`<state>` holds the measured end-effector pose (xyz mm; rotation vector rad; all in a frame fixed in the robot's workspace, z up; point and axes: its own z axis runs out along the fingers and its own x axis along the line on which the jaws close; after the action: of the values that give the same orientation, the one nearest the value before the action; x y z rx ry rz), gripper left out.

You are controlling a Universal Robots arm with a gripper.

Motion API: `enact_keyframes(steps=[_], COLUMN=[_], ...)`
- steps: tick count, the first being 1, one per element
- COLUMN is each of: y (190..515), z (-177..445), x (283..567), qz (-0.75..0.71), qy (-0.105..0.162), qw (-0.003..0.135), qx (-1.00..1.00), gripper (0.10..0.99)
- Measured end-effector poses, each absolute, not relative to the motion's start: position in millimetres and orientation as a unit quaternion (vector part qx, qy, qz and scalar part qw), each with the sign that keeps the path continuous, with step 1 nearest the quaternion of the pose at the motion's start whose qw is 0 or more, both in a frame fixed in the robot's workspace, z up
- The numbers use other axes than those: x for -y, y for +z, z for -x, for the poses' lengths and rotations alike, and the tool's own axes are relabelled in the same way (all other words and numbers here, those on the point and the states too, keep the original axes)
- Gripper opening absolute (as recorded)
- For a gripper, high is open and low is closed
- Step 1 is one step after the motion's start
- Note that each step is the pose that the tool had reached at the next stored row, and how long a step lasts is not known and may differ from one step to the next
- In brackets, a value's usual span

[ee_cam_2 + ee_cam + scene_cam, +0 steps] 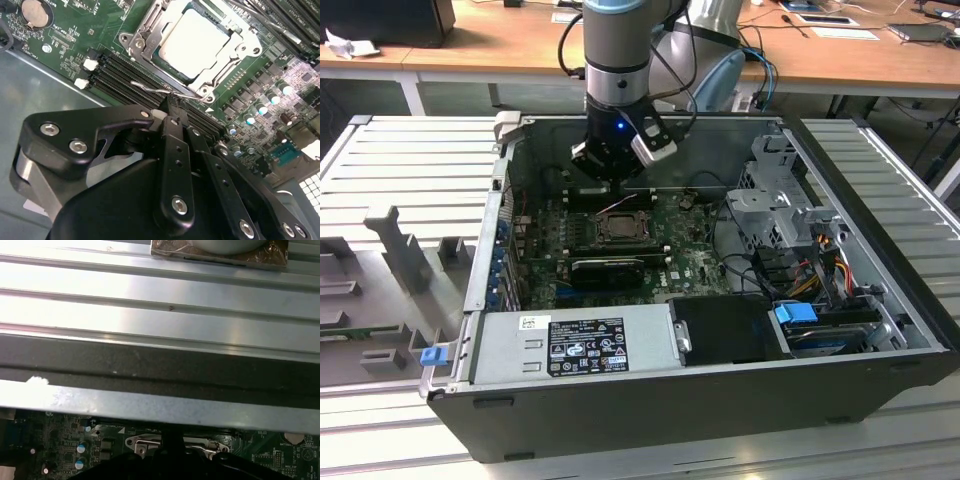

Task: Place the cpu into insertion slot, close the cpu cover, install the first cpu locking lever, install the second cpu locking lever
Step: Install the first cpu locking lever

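The cpu (197, 37) lies flat in the insertion slot (620, 228) on the green motherboard, its silver face showing through the cut-out. The cpu cover (150, 30) is down over it. A thin wire locking lever (150, 87) runs along the near edge of the socket, beside the black memory slots. My gripper (171, 106) is shut, its black fingertips (175, 130) together right at that lever, touching or just above it. In the exterior view the gripper (605, 170) hangs inside the case just behind the socket. The cover's edge (172, 443) shows in the first wrist view.
The open computer case (500, 200) lies on a ribbed metal table (410, 160). A power supply (580, 345) fills the case's front, with a drive cage (780, 200) and cables on the exterior view's right. A long black card (605, 268) sits in front of the socket.
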<state>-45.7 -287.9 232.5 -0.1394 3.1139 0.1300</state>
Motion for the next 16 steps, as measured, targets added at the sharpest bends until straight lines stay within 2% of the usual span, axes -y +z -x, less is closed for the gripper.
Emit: enact_keyframes(steps=[16], y=[225], z=[33], x=[284], qz=[0.045], qy=[0.042], qw=[0.011], qx=[-0.998], gripper=[0.106])
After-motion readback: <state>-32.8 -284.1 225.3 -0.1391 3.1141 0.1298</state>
